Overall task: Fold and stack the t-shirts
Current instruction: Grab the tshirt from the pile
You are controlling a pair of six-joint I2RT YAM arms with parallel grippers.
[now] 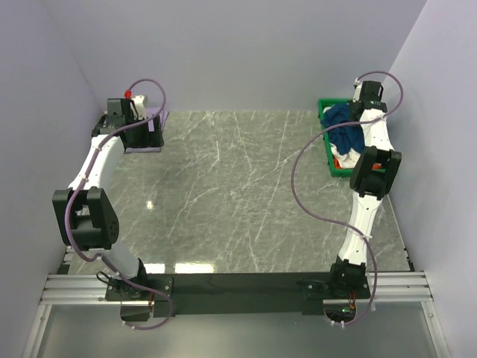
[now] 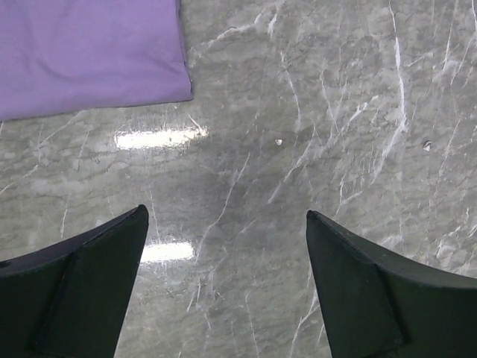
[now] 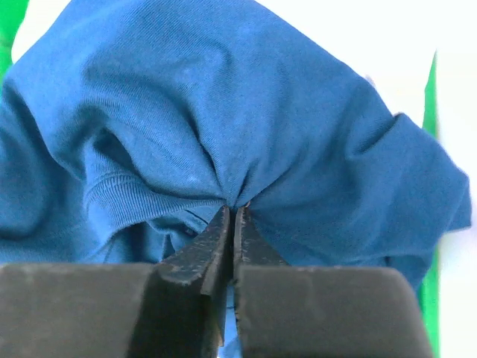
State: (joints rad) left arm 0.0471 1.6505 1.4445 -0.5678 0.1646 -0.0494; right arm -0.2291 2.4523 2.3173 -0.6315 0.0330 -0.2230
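A navy blue t-shirt (image 3: 223,112) lies bunched in the green bin (image 1: 325,106) at the far right. My right gripper (image 3: 235,212) is shut on a pinched fold of it, and the cloth puckers at the fingertips. In the top view the blue t-shirt (image 1: 343,128) spills over a white one (image 1: 350,158), with a speck of orange-red cloth (image 1: 337,159) beside it. A pale lavender t-shirt (image 2: 89,52) lies folded flat at the far left (image 1: 149,138). My left gripper (image 2: 227,224) hangs open over bare table just beside it, holding nothing.
The grey marble table (image 1: 238,194) stretches between both arms. The bin's green wall (image 3: 9,30) shows at the edges of the right wrist view. Pale walls close in on the left, right and back.
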